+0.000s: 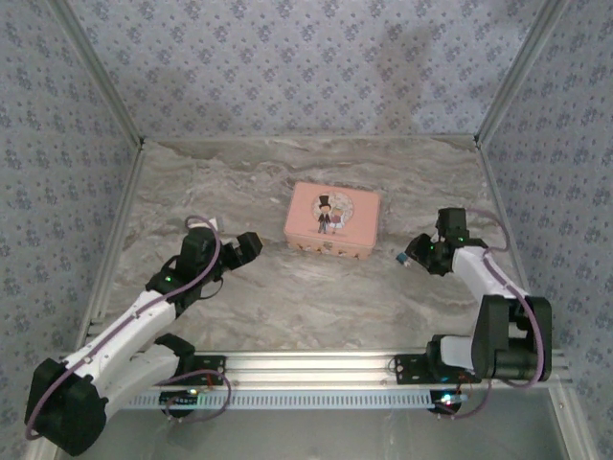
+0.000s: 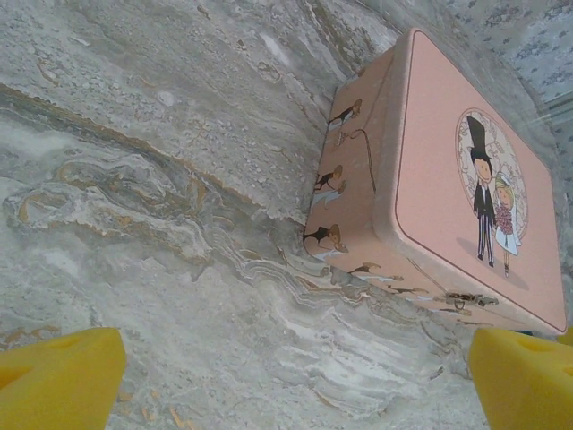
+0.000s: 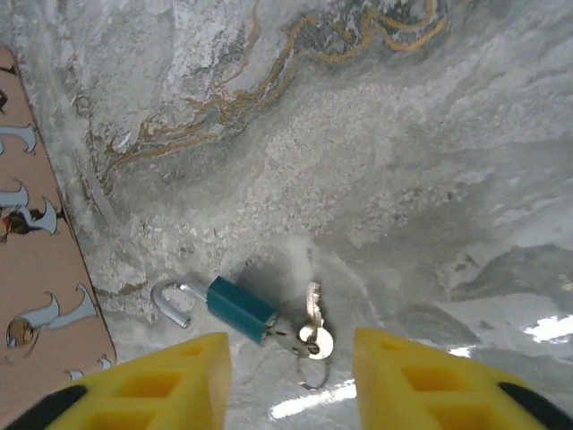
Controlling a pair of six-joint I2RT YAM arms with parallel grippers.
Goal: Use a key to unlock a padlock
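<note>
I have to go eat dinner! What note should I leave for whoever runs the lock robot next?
Left tool: open, empty, well above the table, facing the pink tin.
Right tool: open, holding nothing, just above the padlock and key.
Padlock: lying on the table to the right of the tin, shackle swung out.
Key: appears to be in the keyhole, on a ring.
Done: the lock looks opened.
Left: probably nothing; confirm the shackle is free.

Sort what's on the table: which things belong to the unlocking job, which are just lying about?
Job: small teal-bodied padlock with silvery shackle; small silvery metal key at its base.
Lying about: pink rectangular tin with a cartoon couple.
</note>
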